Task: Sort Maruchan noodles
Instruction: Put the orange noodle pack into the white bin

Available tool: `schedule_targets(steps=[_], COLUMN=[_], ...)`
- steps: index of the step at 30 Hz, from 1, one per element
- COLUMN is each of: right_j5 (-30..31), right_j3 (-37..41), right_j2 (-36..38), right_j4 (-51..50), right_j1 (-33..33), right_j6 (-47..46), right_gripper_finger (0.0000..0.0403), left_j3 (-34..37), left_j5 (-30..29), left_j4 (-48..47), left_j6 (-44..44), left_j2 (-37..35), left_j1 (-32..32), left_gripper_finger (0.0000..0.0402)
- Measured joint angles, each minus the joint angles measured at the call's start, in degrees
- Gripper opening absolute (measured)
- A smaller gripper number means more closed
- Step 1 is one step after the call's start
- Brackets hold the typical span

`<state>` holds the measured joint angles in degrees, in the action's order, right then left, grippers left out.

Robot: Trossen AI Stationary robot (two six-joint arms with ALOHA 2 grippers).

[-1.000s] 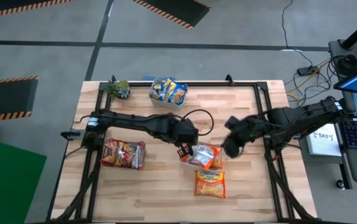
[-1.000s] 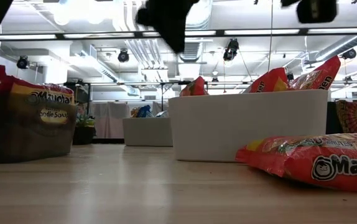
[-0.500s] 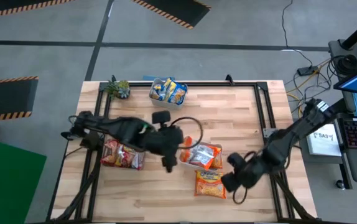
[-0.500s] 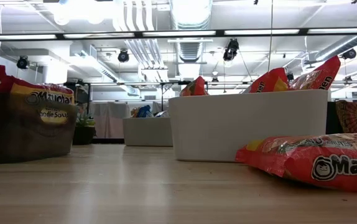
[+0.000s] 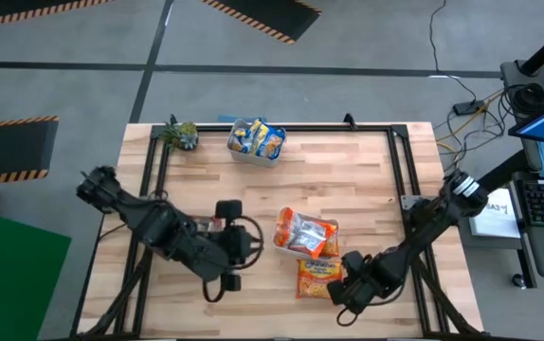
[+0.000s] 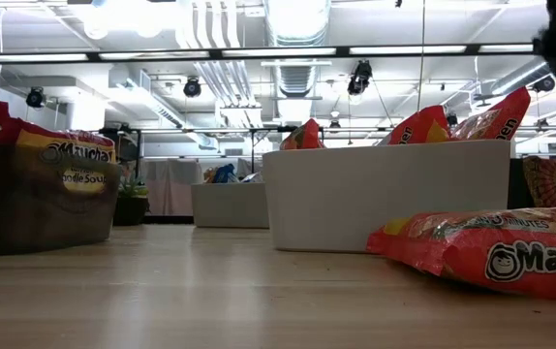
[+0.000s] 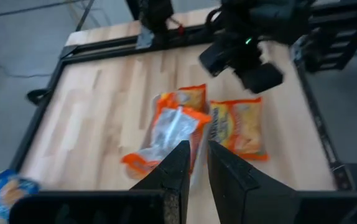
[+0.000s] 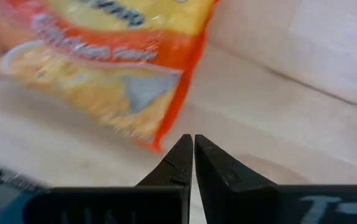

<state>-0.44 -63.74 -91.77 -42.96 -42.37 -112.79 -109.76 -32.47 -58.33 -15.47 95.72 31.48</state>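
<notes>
One loose orange Maruchan noodle packet (image 5: 319, 277) lies flat on the wood near the front edge. It also shows in the low view (image 6: 491, 252). Just beyond it, a white tray (image 5: 299, 252) holds more orange packets (image 7: 172, 130). My right gripper (image 5: 340, 292) is shut and points down beside the loose packet's near right corner (image 8: 160, 140), with nothing between its fingers. My left gripper (image 7: 197, 144) hangs raised to the left of the white tray. It is shut but for a slit, holds nothing, and faces the tray.
A light grey tray of blue-and-yellow packets (image 5: 256, 139) stands at the far edge beside a small plant (image 5: 181, 134). A dark tray of red packets (image 6: 46, 184) stands at the left, mostly under my left arm in the high view. Black frame rails (image 5: 400, 161) border the table.
My left gripper has pulled back from the white tray toward the table's left and near edges, rising and rolling. My right gripper has swung from the tray's right side toward the near edge and come down beside the loose orange packet, turning to point downward. No packet has moved.
</notes>
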Motion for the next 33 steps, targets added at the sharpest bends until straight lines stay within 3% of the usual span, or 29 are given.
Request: schedule_targets(steps=[5, 11, 16, 23, 33], right_j5=[1.9, 12.2, 14.0, 13.6, 10.9], right_j3=[2.5, 4.5, 5.5, 3.8, 6.0], right_j2=[-1.5, -2.1, -2.8, -4.9, 3.0], right_j4=[0.3, 1.4, 8.5, 13.6, 12.9], right_j1=[0.0, 0.0, 0.2, 0.1, -1.8], right_j6=[-1.6, -0.6, 0.1, 0.6, -2.7], right_gripper_finger=[0.0009, 0.0009, 0.0009, 0.0009, 0.0029], left_j3=[16.8, 30.2, 35.0, 40.4, 42.9], left_j5=[0.3, 0.4, 0.5, 2.3, 5.0], left_j4=[15.7, 26.6, 27.5, 35.2, 49.7], left_j6=[-1.0, -7.8, -15.4, -16.8, -17.4], left_j2=[-7.1, -11.8, -12.4, -10.5, -2.3], left_j1=[1.1, 1.0, 1.4, 2.2, 2.2], left_gripper_finger=[0.0038, 0.0038, 0.0038, 0.0038, 0.0038])
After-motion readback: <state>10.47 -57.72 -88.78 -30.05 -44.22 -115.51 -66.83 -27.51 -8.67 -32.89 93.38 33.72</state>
